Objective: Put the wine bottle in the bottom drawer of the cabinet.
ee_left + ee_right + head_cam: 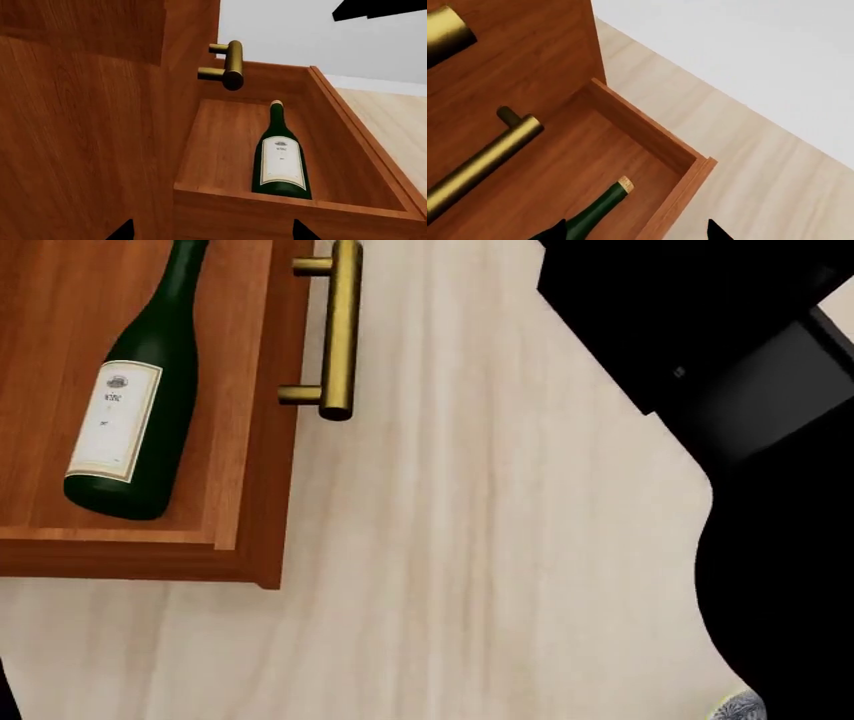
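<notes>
The wine bottle (130, 412), dark green with a white label and a tan top, lies on its side inside the open bottom drawer (254, 490) of the cabinet (80, 125). In the left wrist view the wine bottle (281, 159) rests on the floor of the bottom drawer (293, 207), neck toward the far wall. My left gripper (213, 234) hovers open over the drawer's near wall, holding nothing. My right gripper (635, 234) is open above the drawer's corner. The neck of the wine bottle (602, 205) lies just below it, untouched.
A brass bar handle (342, 330) sticks out from the drawer front. Upper drawer handles (484, 160) overhang the open drawer. Light wooden floor (507, 540) spreads beside the cabinet. My dark arm and body (747, 420) fill the head view's right side. A patterned object's edge (737, 706) shows low right.
</notes>
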Controlling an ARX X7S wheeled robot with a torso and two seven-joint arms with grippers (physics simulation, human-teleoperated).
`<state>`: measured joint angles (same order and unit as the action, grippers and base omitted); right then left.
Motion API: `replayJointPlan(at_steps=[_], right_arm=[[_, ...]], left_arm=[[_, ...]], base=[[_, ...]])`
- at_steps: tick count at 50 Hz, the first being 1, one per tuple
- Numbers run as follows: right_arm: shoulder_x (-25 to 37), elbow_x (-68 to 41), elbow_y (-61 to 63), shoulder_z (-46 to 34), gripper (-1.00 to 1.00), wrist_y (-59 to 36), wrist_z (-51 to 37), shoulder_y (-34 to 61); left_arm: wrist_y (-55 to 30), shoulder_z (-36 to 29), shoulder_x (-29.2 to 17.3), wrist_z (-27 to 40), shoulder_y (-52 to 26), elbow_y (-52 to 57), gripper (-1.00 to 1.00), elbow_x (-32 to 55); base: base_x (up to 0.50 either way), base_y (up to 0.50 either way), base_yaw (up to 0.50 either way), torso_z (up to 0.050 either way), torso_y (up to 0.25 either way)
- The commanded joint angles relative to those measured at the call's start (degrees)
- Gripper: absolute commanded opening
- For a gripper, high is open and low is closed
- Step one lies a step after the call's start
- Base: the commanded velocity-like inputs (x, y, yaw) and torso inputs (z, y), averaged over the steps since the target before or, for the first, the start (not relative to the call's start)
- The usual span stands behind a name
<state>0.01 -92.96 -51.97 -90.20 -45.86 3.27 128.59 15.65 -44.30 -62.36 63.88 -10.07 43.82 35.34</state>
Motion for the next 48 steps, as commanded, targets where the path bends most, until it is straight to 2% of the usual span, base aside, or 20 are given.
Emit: replayJointPlan(at_steps=[1,15,25,34,48], right_arm=[[0.07,0.17,-1.21,0.31,1.00,-0.89,1.07,1.97],[12.24,-5.02,17.56,5.02,1.00,-3.61,-11.53,2.67],[16.78,-6.91,24.03,7.24,1.00,-5.31,-16.25,3.34],[24.42,-11.33,33.66,10.97,1.00,-5.11,-23.70,1.89],[32.88,-16.65,45.32,14.04,1.00,-5.36,-32.78,0.18]], left_arm=[[-0.42,0.06,0.09,0.04,-0.03,0.30,1.00,0.00],[-1.65,0.13,0.18,0.27,-0.43,0.86,1.00,0.16],[-1.82,0.46,-0.11,0.46,-0.51,1.28,1.00,0.35],[-1.86,0.69,-0.32,0.68,-0.38,1.46,1.00,0.30],[-1.71,1.03,-0.66,1.05,0.04,1.66,1.00,0.00]], base=[[0.00,0.00,0.00,0.000,0.000],[0.00,0.00,0.00,0.000,0.000],[0.00,0.00,0.00,0.000,0.000],[0.00,0.00,0.00,0.000,0.000],[0.00,0.00,0.00,0.000,0.000]])
